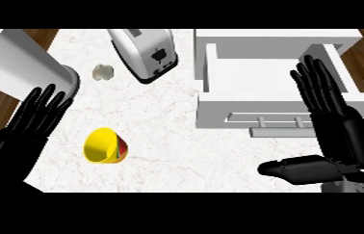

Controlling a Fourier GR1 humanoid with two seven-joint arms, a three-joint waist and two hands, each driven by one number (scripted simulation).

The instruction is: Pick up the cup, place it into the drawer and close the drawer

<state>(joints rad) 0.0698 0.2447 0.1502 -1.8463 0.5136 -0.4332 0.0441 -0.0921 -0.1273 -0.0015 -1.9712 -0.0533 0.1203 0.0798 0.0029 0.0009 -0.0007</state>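
The left hand (32, 120) is spread flat with straight fingers and holds nothing. Just to its right the cup (101, 145) stands upright on the tabletop (171, 132); it is yellow with red and green on its outside. The right hand (332, 120), also open and empty, is over the front of the open white drawer (210, 64).

Left hand (32, 120), right hand (327, 108): both open, fingers straight.

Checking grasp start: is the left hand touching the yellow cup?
Apart. The head view shows a strip of bare counter between the open left hand and the yellow cup, which stands upright.
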